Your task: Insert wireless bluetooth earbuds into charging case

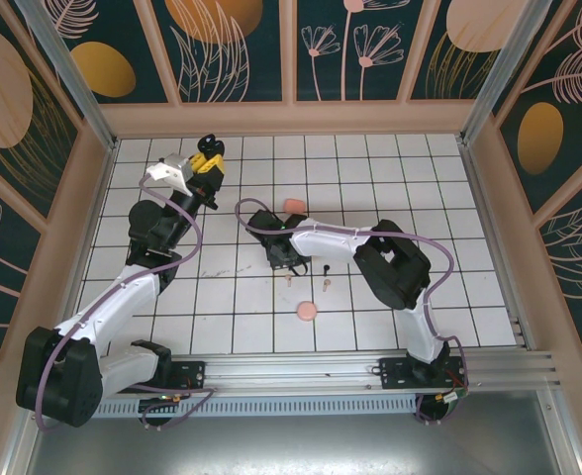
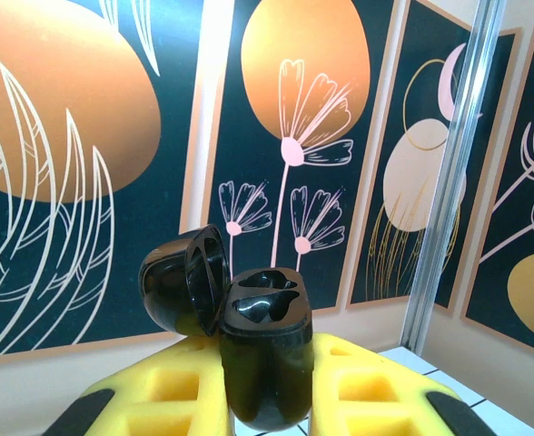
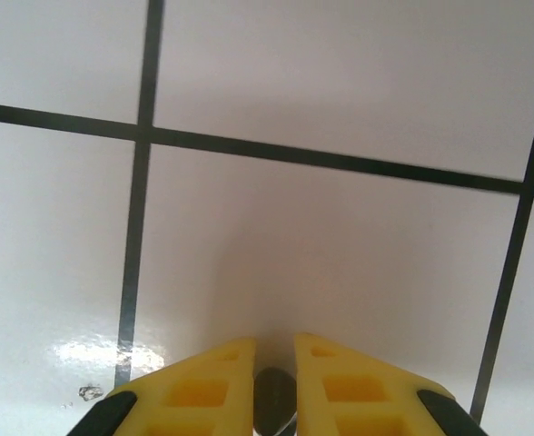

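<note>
The left tool (image 2: 267, 392) is raised in the upper left of the top view, closed on the black charging case (image 2: 263, 338). The case's lid (image 2: 183, 277) is swung open to the left, and its lower body is held between the yellow fingers (image 2: 172, 391). Both sockets look empty, though they are dark and hard to read.

The right tool (image 3: 274, 347) is down on the white tiled counter (image 3: 340, 100) near the frame's centre, fingers drawn close on a small dark thing, seemingly a black earbud (image 3: 274, 411). The bottom edge cuts it off.

From above, the right wrist covers that grip. A loose black bud (image 1: 324, 267) and a peach bud (image 1: 328, 287) lie just right of it, too tiny to make out.
</note>
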`<state>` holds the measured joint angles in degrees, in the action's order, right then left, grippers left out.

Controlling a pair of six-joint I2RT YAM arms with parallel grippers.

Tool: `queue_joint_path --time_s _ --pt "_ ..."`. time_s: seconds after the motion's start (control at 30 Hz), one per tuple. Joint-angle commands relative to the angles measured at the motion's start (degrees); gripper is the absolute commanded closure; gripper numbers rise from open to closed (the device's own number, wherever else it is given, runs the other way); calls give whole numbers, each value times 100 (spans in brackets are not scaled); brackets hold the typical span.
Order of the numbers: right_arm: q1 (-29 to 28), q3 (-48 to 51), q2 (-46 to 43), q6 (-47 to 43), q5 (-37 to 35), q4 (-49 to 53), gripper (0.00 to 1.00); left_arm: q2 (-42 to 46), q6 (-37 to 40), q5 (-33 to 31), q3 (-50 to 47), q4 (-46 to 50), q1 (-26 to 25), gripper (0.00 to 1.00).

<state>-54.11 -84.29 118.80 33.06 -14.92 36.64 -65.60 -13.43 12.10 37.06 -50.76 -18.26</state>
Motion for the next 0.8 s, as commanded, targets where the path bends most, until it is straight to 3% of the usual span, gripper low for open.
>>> queue_joint_path --time_s 0.0,0.23,0.57,0.77 --pt "-12 -296 44 -760 -241 -103 84 100 -96 134 -41 -250 33 100" --pt "56 -573 217 -1585 -36 -185 85 127 -193 178 -41 -291 39 100" --pt "50 -926 593 -1621 221 -114 82 320 -251 90 -151 -356 33 100" --pt "58 -1329 670 -1557 257 61 69 408 -361 -55 -251 -381 35 100"
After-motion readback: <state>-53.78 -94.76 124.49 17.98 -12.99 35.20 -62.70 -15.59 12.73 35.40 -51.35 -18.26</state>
